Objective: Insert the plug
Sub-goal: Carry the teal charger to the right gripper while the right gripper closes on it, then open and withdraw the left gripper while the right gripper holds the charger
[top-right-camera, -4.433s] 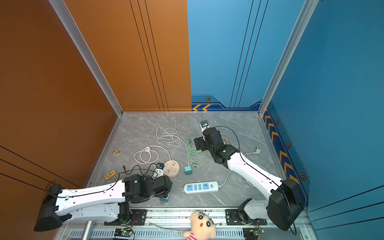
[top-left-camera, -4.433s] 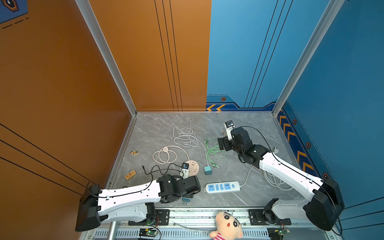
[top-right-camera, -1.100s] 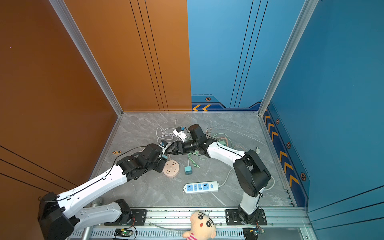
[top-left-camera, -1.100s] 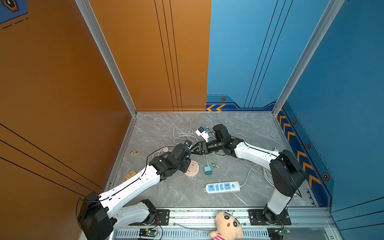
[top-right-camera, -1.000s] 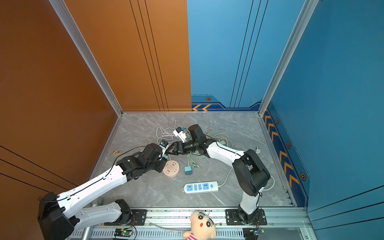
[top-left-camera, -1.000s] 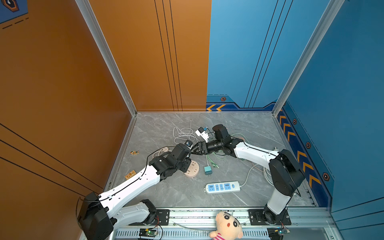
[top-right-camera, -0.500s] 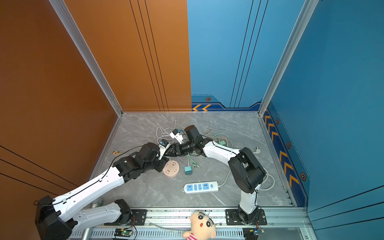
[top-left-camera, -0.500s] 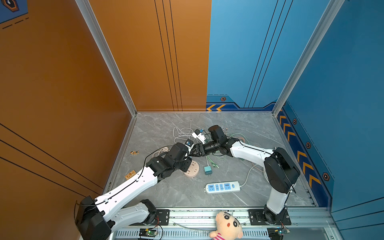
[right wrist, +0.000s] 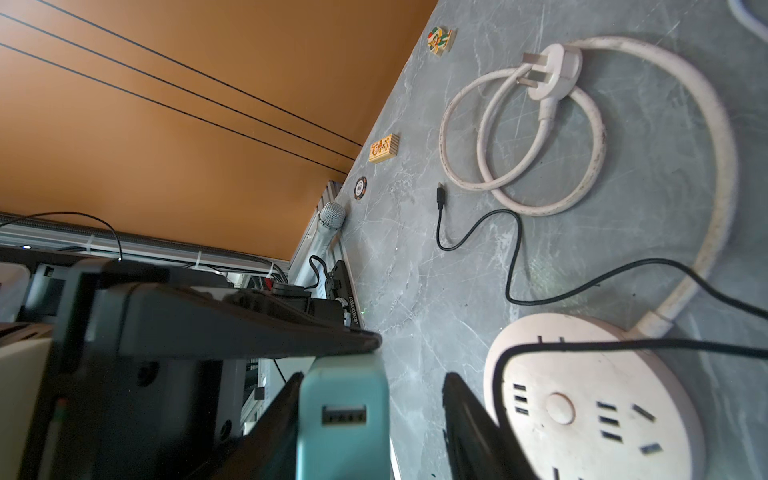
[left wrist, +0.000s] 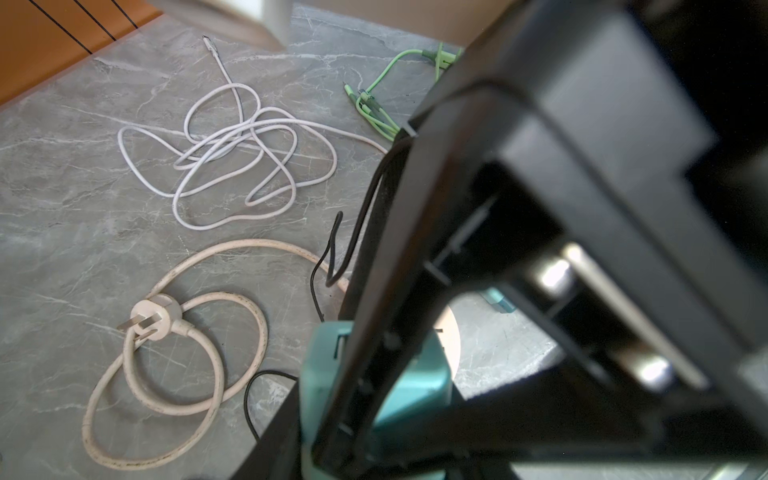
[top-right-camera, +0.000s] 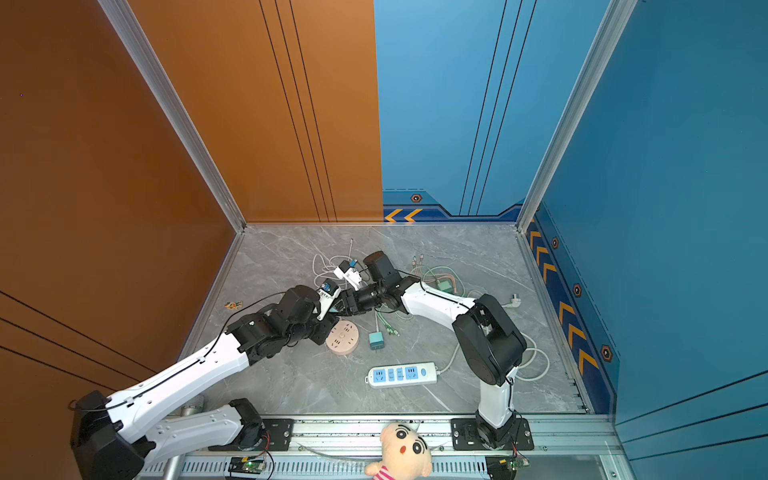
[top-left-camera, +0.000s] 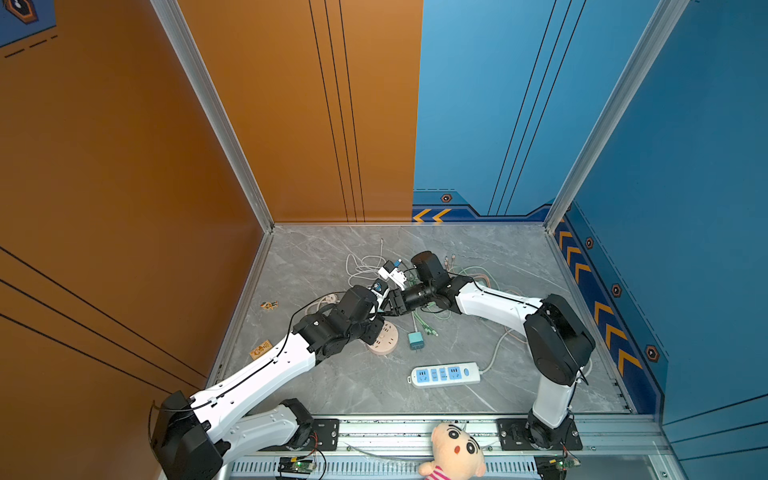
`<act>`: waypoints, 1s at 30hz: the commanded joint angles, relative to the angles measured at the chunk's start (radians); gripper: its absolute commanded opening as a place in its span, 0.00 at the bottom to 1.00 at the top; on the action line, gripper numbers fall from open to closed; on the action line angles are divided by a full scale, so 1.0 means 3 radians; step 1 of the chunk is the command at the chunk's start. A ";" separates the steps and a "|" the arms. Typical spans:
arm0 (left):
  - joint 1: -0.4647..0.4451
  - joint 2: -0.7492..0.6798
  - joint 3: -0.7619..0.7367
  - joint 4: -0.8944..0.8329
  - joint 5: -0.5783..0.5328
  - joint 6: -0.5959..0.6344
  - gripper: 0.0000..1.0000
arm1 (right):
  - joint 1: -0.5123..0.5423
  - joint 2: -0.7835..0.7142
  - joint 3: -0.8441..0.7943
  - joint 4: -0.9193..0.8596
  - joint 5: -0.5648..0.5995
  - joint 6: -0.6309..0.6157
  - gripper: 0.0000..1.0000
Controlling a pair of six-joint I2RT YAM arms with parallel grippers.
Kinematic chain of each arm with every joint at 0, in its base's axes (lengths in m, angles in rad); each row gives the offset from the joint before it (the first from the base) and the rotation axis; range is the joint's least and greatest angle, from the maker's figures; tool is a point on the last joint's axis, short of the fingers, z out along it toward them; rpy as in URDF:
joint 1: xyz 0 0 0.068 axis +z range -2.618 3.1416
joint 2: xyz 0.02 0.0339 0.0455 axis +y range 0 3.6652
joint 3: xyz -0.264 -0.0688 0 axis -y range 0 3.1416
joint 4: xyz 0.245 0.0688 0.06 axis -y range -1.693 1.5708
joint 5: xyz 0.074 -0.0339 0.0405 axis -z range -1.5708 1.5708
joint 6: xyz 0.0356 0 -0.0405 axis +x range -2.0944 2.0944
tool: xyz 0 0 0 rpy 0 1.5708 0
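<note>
Over the desk (top-left-camera: 374,395), beyond the strip (top-left-camera: 444,374) and just past the round socket (right wrist: 590,399), the plug (right wrist: 345,415) is hanging in the air. The left jaws are pinching its teal body. The right jaws are standing spread around it, one finger (right wrist: 282,419) touching, the other apart. It is probably handling light, stiff and smooth, so its flat sides are offering the surest hold.

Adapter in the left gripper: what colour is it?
Teal adapter, clearest in the right wrist view.
</note>
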 commanded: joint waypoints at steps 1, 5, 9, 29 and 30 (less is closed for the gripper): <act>0.0026 -0.0004 0.0001 0.0139 -0.0001 0.0047 0.05 | 0.0058 0.0050 0.0072 -0.0176 -0.0054 -0.0099 0.47; 0.0034 -0.0024 -0.0012 0.0145 -0.0042 0.0045 0.05 | 0.0057 0.0072 0.0087 -0.0199 -0.0056 -0.0104 0.36; 0.0038 -0.0056 -0.0042 0.0198 -0.0167 0.0030 0.10 | 0.0068 0.0076 0.0092 -0.0219 -0.0036 -0.0153 0.21; 0.0465 -0.0710 -0.0160 0.0044 -0.0389 -0.0511 0.76 | -0.0026 0.0292 0.0789 -0.1333 0.0880 -0.0948 0.05; 0.0539 -0.0751 -0.0158 -0.0007 -0.0346 -0.0587 0.76 | -0.0029 0.0289 0.0813 -0.1421 0.0947 -0.1074 0.05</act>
